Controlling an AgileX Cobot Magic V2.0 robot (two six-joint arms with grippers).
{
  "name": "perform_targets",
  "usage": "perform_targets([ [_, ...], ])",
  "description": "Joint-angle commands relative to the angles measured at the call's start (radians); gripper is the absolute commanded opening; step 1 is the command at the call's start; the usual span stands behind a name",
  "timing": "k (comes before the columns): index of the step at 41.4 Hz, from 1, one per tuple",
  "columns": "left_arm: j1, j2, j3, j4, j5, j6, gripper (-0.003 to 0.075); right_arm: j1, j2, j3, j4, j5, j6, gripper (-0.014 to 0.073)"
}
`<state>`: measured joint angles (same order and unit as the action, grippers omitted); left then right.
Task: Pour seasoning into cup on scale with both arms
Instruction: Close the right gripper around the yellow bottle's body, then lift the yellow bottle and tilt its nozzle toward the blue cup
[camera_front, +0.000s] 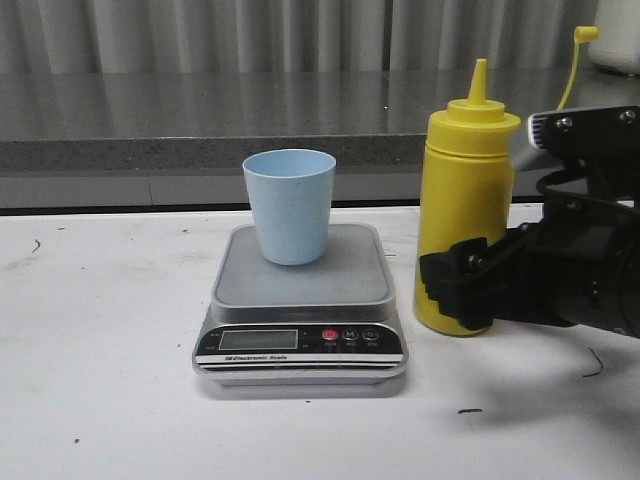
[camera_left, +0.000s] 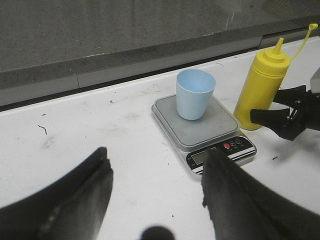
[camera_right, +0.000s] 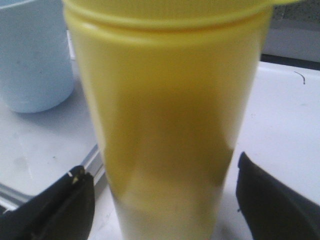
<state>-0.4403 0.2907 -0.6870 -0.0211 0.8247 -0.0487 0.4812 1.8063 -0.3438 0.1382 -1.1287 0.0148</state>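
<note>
The yellow seasoning bottle (camera_front: 463, 190) stands upright on the white table, just right of the scale (camera_front: 300, 330). Its cap (camera_front: 586, 33) hangs off on its tether, so the nozzle is bare. The pale blue cup (camera_front: 290, 205) stands upright on the scale's steel platform. My right gripper (camera_front: 460, 282) is open around the bottle's lower part. In the right wrist view the bottle (camera_right: 170, 100) fills the space between the fingers (camera_right: 65, 205), with a gap on each side. My left gripper (camera_left: 156, 155) is open and empty over the table, left of the scale (camera_left: 215, 142), the cup (camera_left: 194, 94) and the bottle (camera_left: 260, 85).
A grey stone ledge (camera_front: 200, 110) runs along the back of the table. A white object (camera_front: 618, 35) stands at the far right on it. The table carries small dark marks (camera_front: 592, 362).
</note>
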Motion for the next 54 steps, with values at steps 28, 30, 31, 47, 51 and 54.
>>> perform_targets([
  [28,0.003,0.009,-0.024,-0.003,-0.071,-0.009,0.04,-0.002,-0.043,-0.148,0.053,0.066,-0.027,0.0262],
  [30,0.003,0.009,-0.024,-0.003,-0.071,-0.009,0.04,-0.005,-0.084,-0.148,0.053,0.115,-0.05,0.0262],
  [31,0.003,0.009,-0.024,-0.003,-0.071,-0.009,0.04,-0.008,-0.105,-0.148,0.053,0.15,-0.068,0.0262],
  [47,0.003,0.009,-0.024,-0.003,-0.071,-0.009,0.04,-0.161,-0.455,-0.341,-0.022,0.876,-0.227,0.0262],
  [51,0.003,0.009,-0.024,-0.003,-0.071,-0.009,0.04,-0.17,-0.465,-0.446,-0.084,1.083,-0.25,0.0262],
  [54,0.003,0.009,-0.024,-0.003,-0.071,-0.009,0.04,-0.168,-0.459,-0.537,-0.138,1.215,-0.253,0.0262],
])
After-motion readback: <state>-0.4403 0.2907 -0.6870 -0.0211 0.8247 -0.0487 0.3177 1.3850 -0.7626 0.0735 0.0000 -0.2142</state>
